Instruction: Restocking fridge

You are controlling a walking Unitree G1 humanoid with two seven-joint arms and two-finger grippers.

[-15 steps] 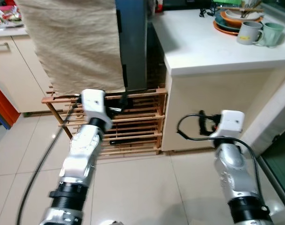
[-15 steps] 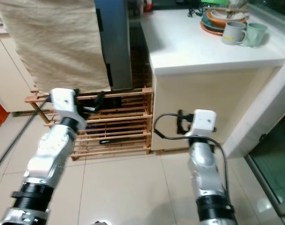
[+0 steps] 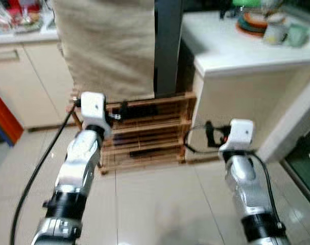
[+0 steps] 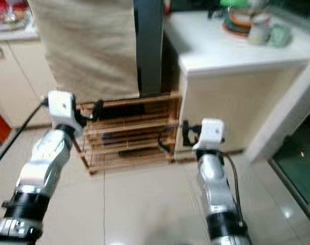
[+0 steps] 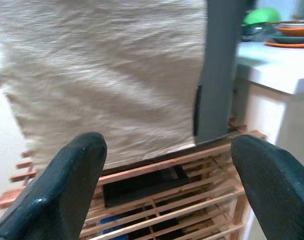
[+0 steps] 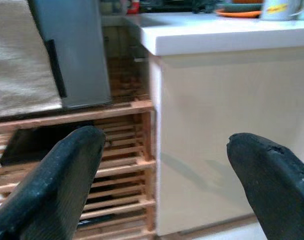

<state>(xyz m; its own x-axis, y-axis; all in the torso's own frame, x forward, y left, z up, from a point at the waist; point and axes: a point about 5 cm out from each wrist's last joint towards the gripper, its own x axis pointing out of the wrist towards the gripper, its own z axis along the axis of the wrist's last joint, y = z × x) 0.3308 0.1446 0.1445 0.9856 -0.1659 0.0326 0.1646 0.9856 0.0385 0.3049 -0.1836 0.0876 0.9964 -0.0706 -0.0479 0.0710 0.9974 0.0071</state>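
The fridge point(image 3: 167, 46) is a tall grey body with a beige cloth point(image 3: 111, 46) hanging over its front, and it stands on a low wooden slatted rack point(image 3: 144, 132). My left gripper point(image 5: 167, 150) is held out towards the rack's left end, open and empty. My right gripper point(image 6: 164, 145) is also open and empty, level with the rack's right end beside the white counter's cream side point(image 6: 212, 130). Both silver arms reach forward over the tiled floor point(image 3: 155, 204).
The white counter point(image 3: 236, 48) to the right of the fridge carries stacked plates point(image 3: 254, 23) and two mugs point(image 3: 285, 33). Cream cabinets point(image 3: 27, 76) stand on the left, with a red-orange edge point(image 3: 1, 117) low down. A dark glass door point(image 3: 303, 168) is at the far right.
The whole picture has shifted to the right and is blurrier, so the camera has moved. Both arms keep the same outstretched pose with open fingers.
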